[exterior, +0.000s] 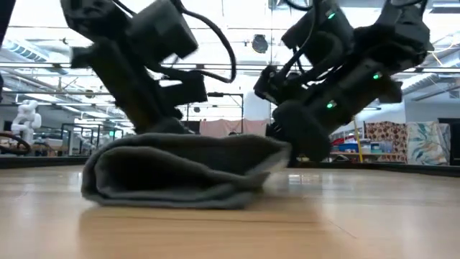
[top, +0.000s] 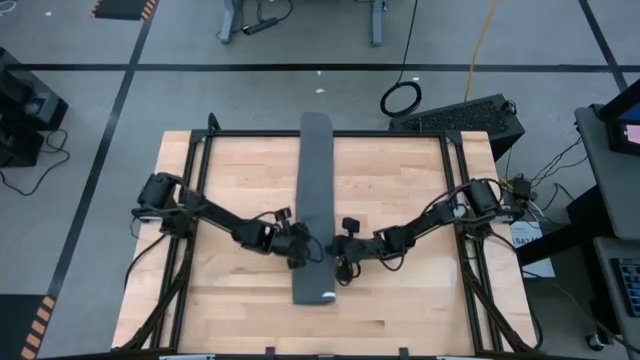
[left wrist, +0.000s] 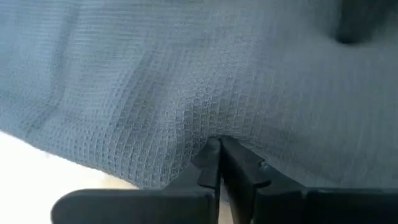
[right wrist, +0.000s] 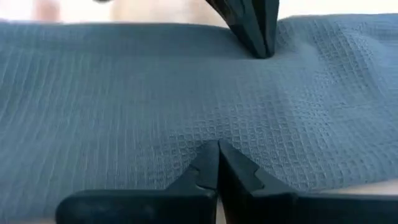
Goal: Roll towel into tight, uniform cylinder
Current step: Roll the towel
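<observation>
The dark grey towel [top: 314, 190] lies as a long narrow strip running from the table's far edge toward the near edge. Its near end [exterior: 180, 173] is folded over into a thick, hollow loop, with a small white tag [top: 328, 295] at that end. My left gripper [top: 303, 250] is shut at the strip's left side, a short way back from the near end. My right gripper [top: 337, 255] is shut opposite it at the right side. Both slant down onto the cloth, tips facing each other. My left gripper presses its shut fingertips [left wrist: 214, 149] down into the towel's top layer [left wrist: 186, 134] near the left edge, slanting down from the table's left. The cloth dents and puckers around the tips. Whether any cloth is nipped between them I cannot tell. The towel lies on the table. My right gripper presses its shut fingertips [right wrist: 214, 152] onto the towel's top surface [right wrist: 217, 130] near the right edge, slanting down from the table's right. The cloth dimples around the tips and stays flat on the table.
Bare wooden tabletop [top: 400, 190] lies on both sides of the strip, inside a black frame [top: 450, 140]. The towel's far end [top: 316, 122] reaches the table's far edge. Cables and a dark box [top: 470, 115] sit on the floor beyond the far right corner.
</observation>
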`<state>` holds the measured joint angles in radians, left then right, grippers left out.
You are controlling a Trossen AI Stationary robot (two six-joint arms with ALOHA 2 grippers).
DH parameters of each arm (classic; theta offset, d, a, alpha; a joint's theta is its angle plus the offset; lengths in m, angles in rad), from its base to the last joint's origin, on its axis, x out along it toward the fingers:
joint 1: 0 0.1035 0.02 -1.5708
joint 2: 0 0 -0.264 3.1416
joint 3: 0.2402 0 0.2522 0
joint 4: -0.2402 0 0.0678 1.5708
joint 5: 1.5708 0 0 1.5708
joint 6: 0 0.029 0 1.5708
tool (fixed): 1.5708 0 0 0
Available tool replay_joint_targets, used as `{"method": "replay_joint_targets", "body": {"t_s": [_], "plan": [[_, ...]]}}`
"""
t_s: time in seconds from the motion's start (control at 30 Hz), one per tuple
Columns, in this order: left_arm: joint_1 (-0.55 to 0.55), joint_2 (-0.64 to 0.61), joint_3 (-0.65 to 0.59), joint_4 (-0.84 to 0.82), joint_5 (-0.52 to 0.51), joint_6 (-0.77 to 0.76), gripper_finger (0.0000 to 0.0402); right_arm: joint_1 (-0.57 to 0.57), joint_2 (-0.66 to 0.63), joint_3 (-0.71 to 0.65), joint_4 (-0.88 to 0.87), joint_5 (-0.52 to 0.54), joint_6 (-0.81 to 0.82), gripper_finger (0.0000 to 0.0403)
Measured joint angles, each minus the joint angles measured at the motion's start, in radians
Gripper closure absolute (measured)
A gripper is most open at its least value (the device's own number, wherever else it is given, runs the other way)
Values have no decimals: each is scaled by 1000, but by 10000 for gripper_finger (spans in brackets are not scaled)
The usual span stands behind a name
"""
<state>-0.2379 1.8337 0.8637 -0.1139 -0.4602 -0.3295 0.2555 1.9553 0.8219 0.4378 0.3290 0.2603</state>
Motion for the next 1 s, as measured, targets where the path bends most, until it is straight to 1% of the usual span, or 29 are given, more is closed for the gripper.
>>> {"method": "replay_joint_targets", "body": {"t_s": [0.1,0.27,0.37,0.43,0.53,0.67,0.77,0.8,0.9,1.0], "plan": [[51,16,0,6,-9,31,390,-39,2,2,-14,17,-29,403],[111,15,-1,33,-8,55,391,-103,-20,1,-67,9,-80,403],[113,-2,-3,23,7,55,391,-122,-48,-1,-108,0,-105,403],[99,-27,-6,3,21,50,391,-127,-72,-3,-120,-33,-111,403],[58,-82,-7,-27,54,42,391,-121,-123,-2,-119,-76,-92,403],[-18,-168,-4,-33,45,23,391,-80,-179,-2,-130,-100,-86,403],[-83,-205,-4,-11,19,21,388,-31,-212,-1,-128,-108,-126,403],[-106,-212,-4,-3,20,21,384,-11,-216,-1,-129,-127,-140,403],[-185,-219,-4,2,55,20,361,54,-215,-1,-146,-199,-149,403],[-273,-216,-4,11,63,-2,318,128,-209,-2,-143,-202,-145,403]]}}
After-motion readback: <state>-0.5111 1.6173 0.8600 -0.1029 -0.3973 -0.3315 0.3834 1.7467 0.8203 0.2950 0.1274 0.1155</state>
